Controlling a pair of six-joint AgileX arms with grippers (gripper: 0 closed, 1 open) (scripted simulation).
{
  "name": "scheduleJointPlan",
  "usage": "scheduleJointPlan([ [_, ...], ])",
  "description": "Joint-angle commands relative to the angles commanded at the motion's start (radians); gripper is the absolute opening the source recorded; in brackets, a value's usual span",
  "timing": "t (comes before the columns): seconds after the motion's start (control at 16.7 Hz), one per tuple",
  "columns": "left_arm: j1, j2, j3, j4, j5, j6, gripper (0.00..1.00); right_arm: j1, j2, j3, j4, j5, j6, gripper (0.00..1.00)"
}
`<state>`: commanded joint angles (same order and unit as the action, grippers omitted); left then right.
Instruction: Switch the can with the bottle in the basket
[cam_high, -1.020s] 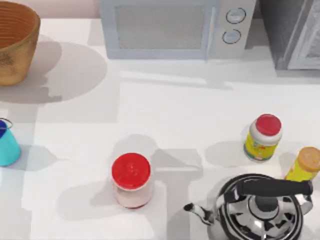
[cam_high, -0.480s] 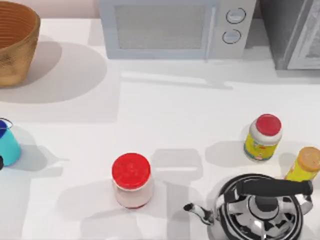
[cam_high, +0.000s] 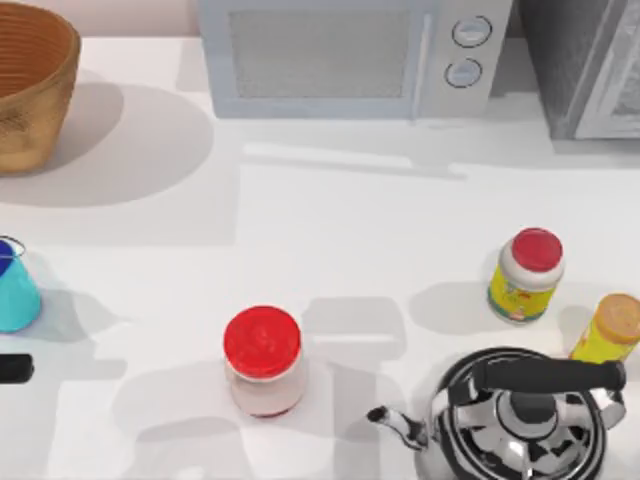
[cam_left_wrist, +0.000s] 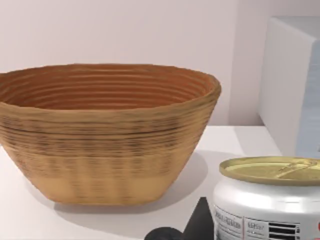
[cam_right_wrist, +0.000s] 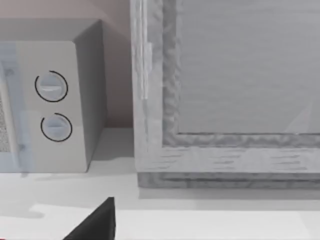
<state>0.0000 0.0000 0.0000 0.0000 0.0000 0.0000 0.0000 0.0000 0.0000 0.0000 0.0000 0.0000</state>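
Left gripper: a dark tip (cam_high: 14, 368) pokes in at the table's left edge in the top view, just below the bottle; in the left wrist view a dark finger (cam_left_wrist: 200, 222) rises right beside the can. Whether the fingers are apart or closed on anything, I cannot tell.
Right gripper: one dark finger (cam_right_wrist: 97, 222) juts up at the near edge of the right wrist view, facing the microwave and the cabinet; its opening cannot be told.
Can: white, with an olive-gold top (cam_left_wrist: 272, 197), close to the left wrist camera, outside the basket, which stands behind it.
Bottle: turquoise with a dark blue top (cam_high: 14, 290), upright on the table at the far left edge, well below the basket.
Basket: golden-brown wicker (cam_high: 40, 110) in the top-left corner of the table; the ribbed inner wall shows in the left wrist view (cam_left_wrist: 107, 127), its floor hidden.
Red-lidded pale jar: (cam_high: 263, 360) upright, lower middle of the table.
Yellow-label jar: red lid (cam_high: 526, 274), right side, above the kettle.
Orange-topped container: (cam_high: 608, 330) at the right edge, just beside the kettle.
Kettle: shiny, black handle (cam_high: 520, 415), bottom right.
Microwave: (cam_high: 350, 55) along the back edge.
Cabinet: grey (cam_high: 590, 65) in the back-right corner.
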Motion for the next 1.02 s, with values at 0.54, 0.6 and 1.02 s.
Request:
scheduleJointPlan([
  [0.54, -0.011, 0.206, 0.095, 0.102, 0.080, 0.001, 0.00, 0.000, 0.000, 0.000, 0.000, 0.000, 0.000, 1.00],
  [0.6, -0.020, 0.271, 0.125, 0.135, 0.109, 0.001, 0.00, 0.000, 0.000, 0.000, 0.000, 0.000, 0.000, 1.00],
  [1.02, -0.119, 0.888, 0.412, 0.452, 0.410, 0.002, 0.00, 0.000, 0.000, 0.000, 0.000, 0.000, 0.000, 1.00],
])
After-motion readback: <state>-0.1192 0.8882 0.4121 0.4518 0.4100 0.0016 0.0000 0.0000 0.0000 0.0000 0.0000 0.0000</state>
